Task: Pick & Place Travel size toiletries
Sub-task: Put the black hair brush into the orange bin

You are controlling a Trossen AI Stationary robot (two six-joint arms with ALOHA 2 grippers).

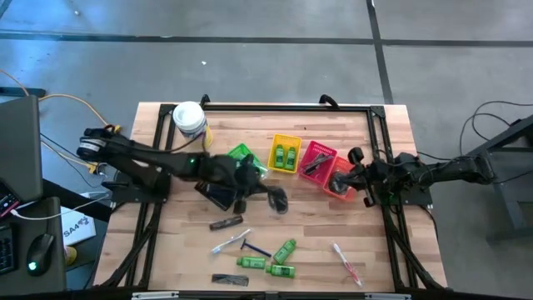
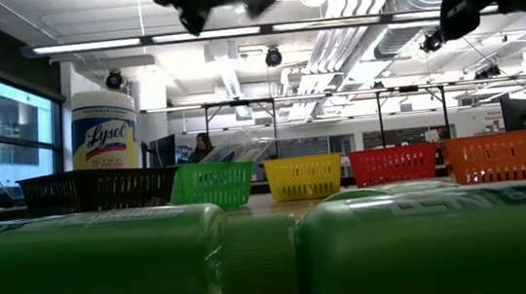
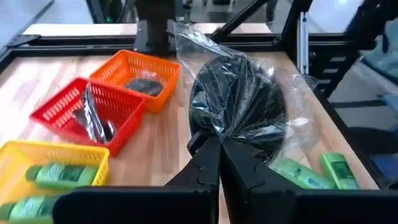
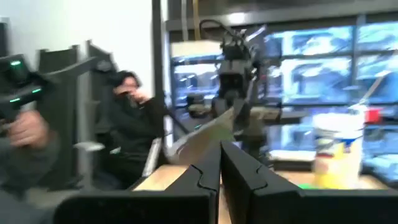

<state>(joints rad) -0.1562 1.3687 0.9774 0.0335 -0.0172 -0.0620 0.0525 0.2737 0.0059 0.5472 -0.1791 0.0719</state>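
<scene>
Presently the left gripper (image 3: 219,146), clamped on the clear-wrapped dark mesh bundle (image 3: 239,102), carries it above mid-table, presumably toward the orange plastic basket (image 3: 137,78) holding a similar bundle, while the right gripper (image 4: 219,158) waits closed and empty at the right.

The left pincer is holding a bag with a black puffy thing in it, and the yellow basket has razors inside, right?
Not quite. The left pincer is shut on the clear bag with the black mesh bundle, but the yellow basket holds green mini bottles, not razors. The left wrist view shows this, and the high view agrees.
</scene>
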